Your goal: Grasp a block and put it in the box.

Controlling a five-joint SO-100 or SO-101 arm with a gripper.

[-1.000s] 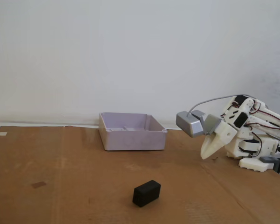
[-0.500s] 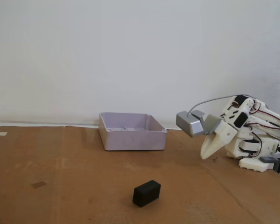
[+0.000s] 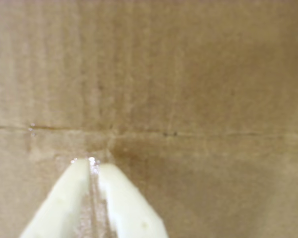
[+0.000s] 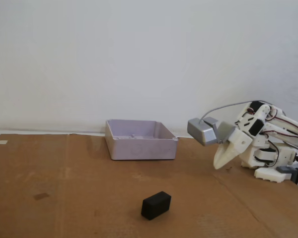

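Note:
A black block (image 4: 156, 205) lies on the brown cardboard sheet (image 4: 64, 198) near the front middle of the fixed view. A pale lilac open box (image 4: 140, 139) stands behind it near the wall. My white gripper (image 4: 217, 165) is at the right, folded low near the arm's base, well right of the block and the box. Its fingers are closed together and hold nothing. In the wrist view the gripper (image 3: 93, 161) points down at bare cardboard (image 3: 188, 74) with its tips touching; block and box are out of that view.
The arm's white base (image 4: 270, 163) with cables sits at the right edge of the fixed view. A white wall rises behind the cardboard. A crease (image 3: 213, 134) runs across the cardboard in the wrist view.

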